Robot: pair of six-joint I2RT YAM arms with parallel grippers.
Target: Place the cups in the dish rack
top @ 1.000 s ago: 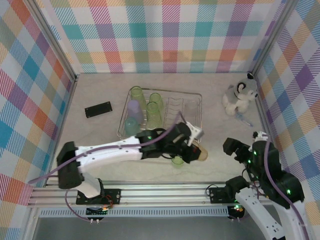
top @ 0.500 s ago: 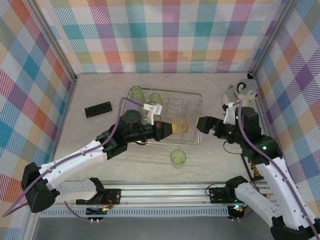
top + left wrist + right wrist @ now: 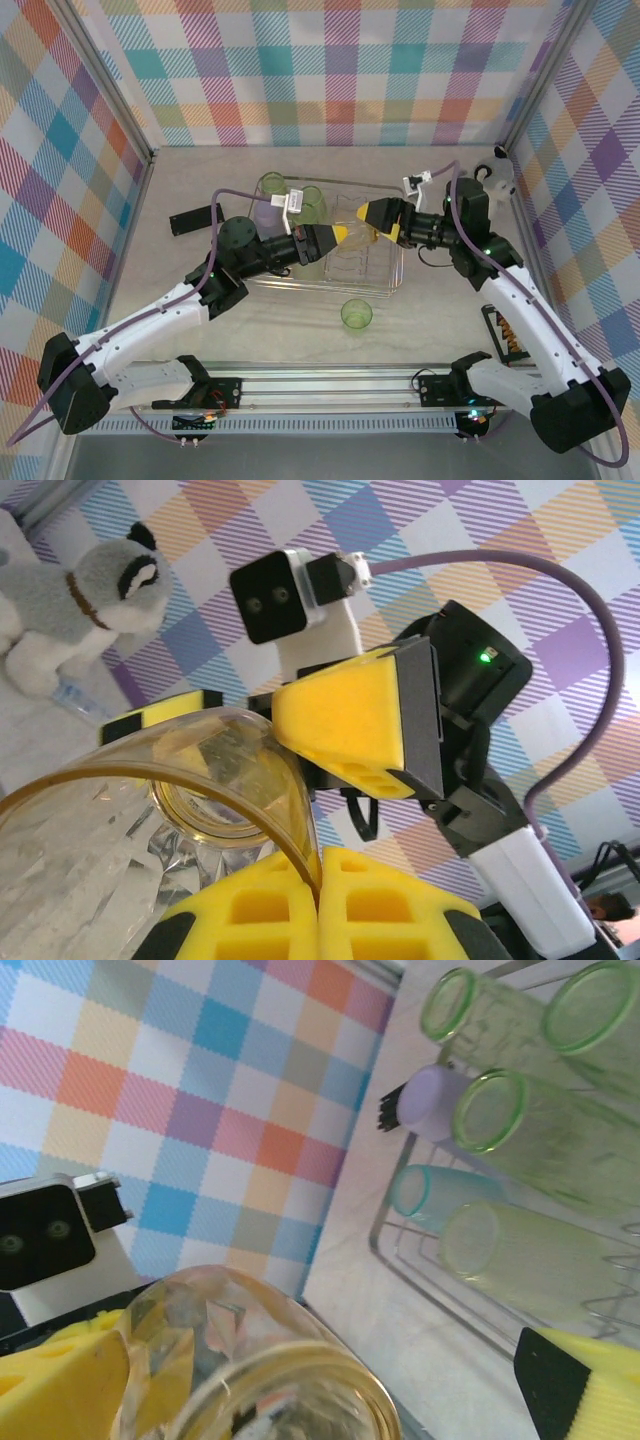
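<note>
The orange cup hangs on its side above the right half of the wire dish rack. My left gripper is shut on its rim; the left wrist view shows the rim pinched between the yellow pads of the left gripper. My right gripper is open, one finger on each side of the cup's base. In the right wrist view the orange cup lies between its wide-apart jaws. Several green cups, a teal cup and a lavender cup lie in the rack's left half. One green cup stands on the table in front of the rack.
A grey and white plush animal sits at the back right corner. A flat black object lies left of the rack. An orange and black item lies near the right wall. Checked walls close in three sides.
My left arm lifted the orange cup from the table in front of the rack to above it. My right arm swung in from the near right, and its open jaws now flank the cup.
</note>
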